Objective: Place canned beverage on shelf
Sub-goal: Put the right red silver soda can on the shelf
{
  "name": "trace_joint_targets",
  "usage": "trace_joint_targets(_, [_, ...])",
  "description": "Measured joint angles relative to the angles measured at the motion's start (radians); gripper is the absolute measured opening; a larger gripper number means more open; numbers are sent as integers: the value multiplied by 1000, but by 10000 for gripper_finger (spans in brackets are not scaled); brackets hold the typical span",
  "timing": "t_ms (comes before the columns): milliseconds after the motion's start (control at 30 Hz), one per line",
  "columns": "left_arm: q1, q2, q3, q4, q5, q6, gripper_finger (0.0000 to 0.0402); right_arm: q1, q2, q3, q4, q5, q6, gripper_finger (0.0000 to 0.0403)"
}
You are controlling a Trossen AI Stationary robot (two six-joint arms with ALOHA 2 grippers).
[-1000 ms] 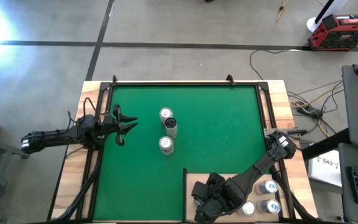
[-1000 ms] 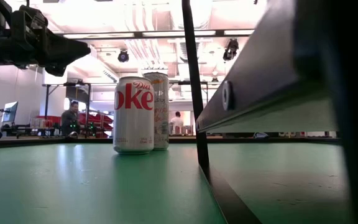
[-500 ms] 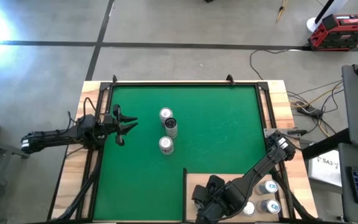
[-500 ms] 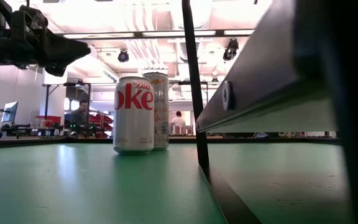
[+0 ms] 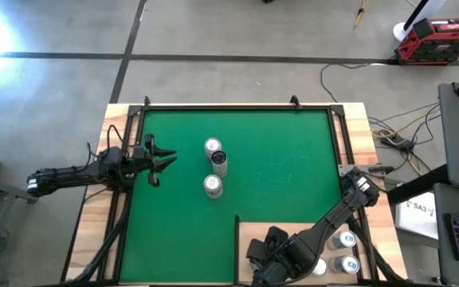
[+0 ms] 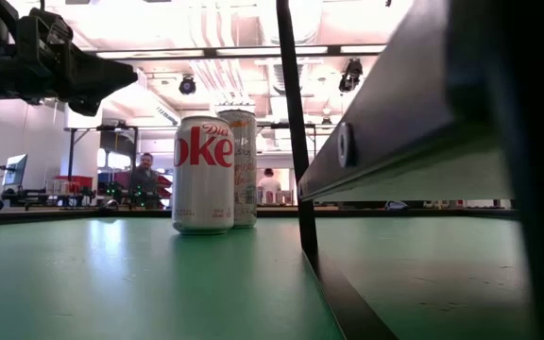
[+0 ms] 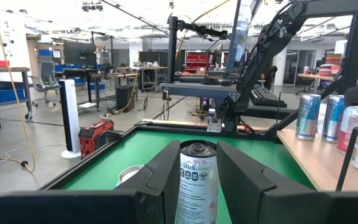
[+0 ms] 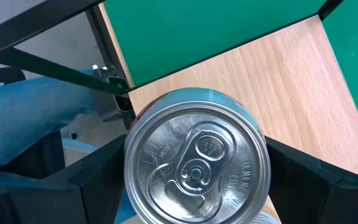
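A: Any writing showing?

B: The front can on the green mat is reading "Diet Coke"; three cans are standing mid-mat. One in the left wrist view is showing "SIUS".

A: The claws?

B: The right claw is hanging over the plywood shelf, clasping a silver-topped can with fingers wide. The left claw is waiting at the desk's left, fingers narrowly parted, holding nothing.

A: Changes?

B: The right arm is edging along; three more cans are sitting on the shelf.
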Motion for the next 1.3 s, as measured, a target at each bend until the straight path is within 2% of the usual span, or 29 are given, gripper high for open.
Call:
trace_joint_targets(767, [0, 0, 0, 0, 0, 0, 88, 7, 0, -23, 10, 28, -19, 318])
trace_joint_targets(1100, [0, 0, 0, 0, 0, 0, 88, 12, 0, -24, 24, 21, -17, 354])
trace_joint_targets(1300, [0, 0, 0, 0, 0, 0, 88, 15, 0, -24, 26, 18, -20, 359])
